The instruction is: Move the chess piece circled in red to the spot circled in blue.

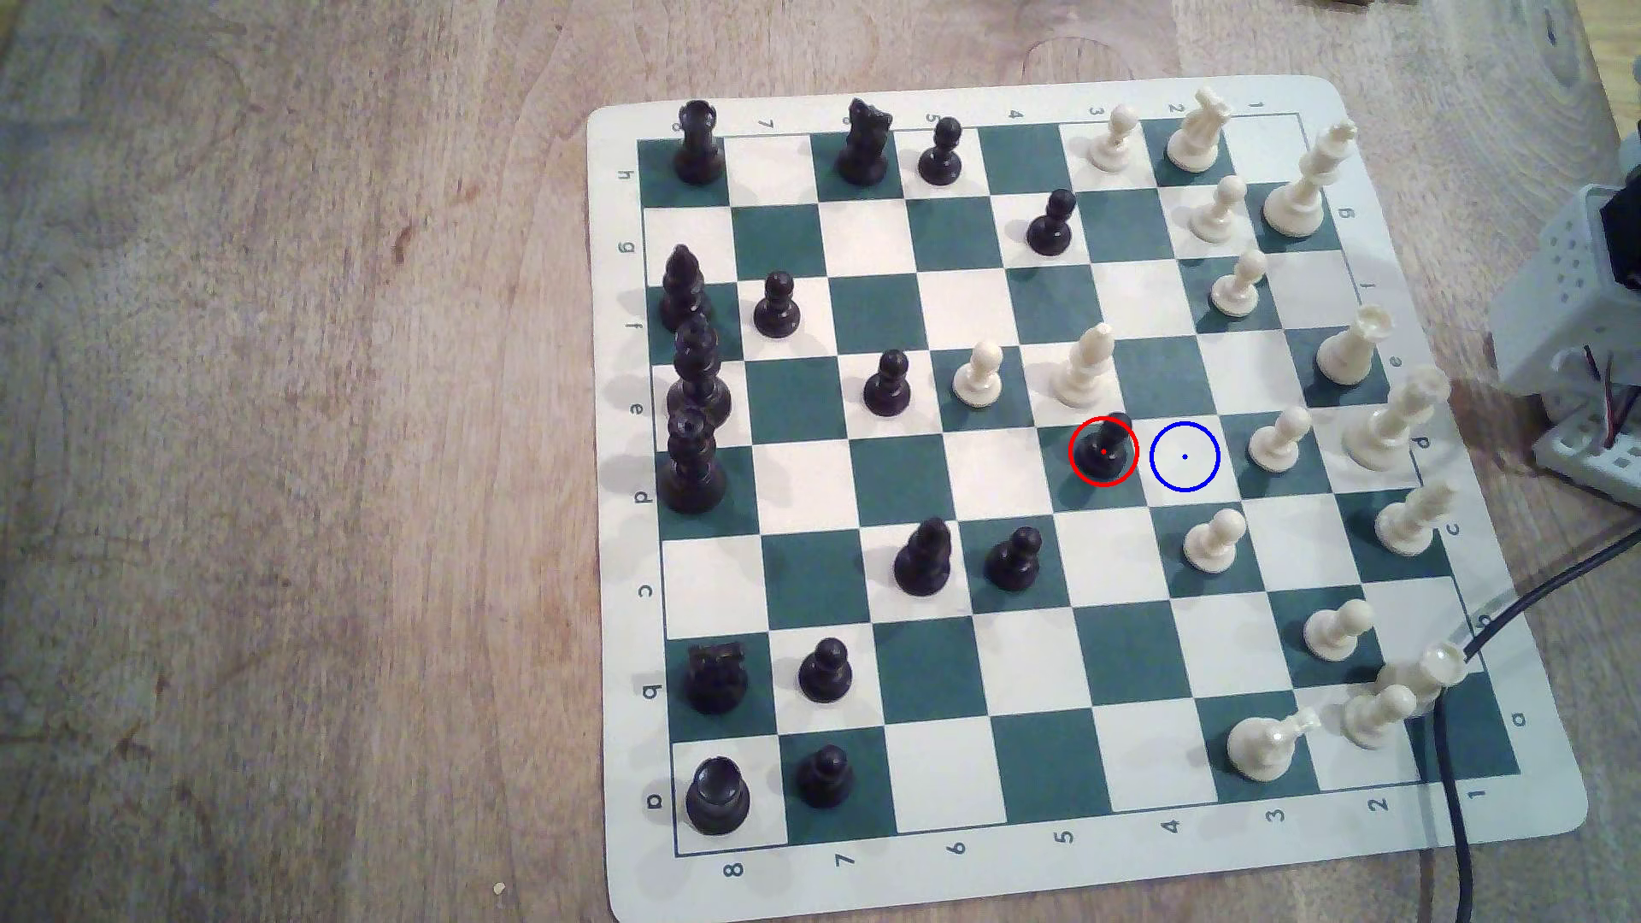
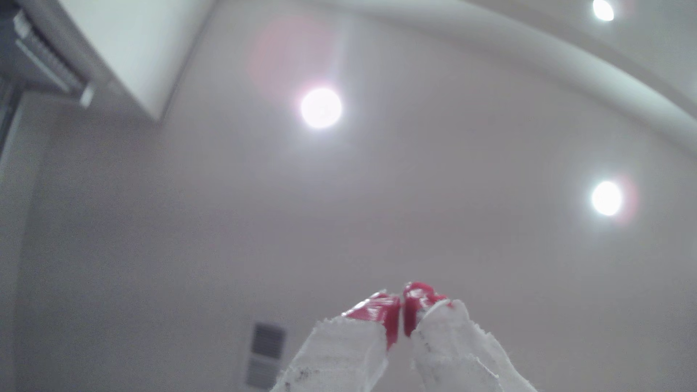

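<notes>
Nothing is done yet: the chess piece [image 1: 1104, 446] stands untouched beside the spot [image 1: 1185, 456], mid-board; the tool [image 2: 402, 314] points ceilingward, closed and empty.

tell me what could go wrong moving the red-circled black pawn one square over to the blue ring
1. The cream bishop stands close behind the black pawn, so a descending gripper might knock it.
2. Cream pawns flank the blue-ringed square; an overshoot could bump them.
3. In the wrist view the gripper points at the ceiling, fingertips together, so it must swing down and open first, a long approach that may drift.
</notes>
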Controlling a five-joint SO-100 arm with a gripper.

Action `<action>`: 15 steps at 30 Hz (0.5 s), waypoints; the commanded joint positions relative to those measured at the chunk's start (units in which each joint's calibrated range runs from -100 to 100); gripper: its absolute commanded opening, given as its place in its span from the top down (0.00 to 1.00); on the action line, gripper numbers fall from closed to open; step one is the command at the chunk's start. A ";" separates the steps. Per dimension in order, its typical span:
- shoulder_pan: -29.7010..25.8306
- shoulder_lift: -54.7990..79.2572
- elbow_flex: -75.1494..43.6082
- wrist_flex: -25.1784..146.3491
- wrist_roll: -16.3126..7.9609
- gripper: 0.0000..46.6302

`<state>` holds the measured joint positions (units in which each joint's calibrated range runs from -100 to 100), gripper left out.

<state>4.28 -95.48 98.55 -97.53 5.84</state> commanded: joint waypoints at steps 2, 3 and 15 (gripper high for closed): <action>-2.52 -0.36 -2.82 9.65 0.15 1.00; -2.60 -0.36 -4.18 12.60 0.15 1.00; -5.41 -0.28 -18.05 49.70 0.15 1.00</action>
<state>-0.81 -95.39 88.16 -60.56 5.84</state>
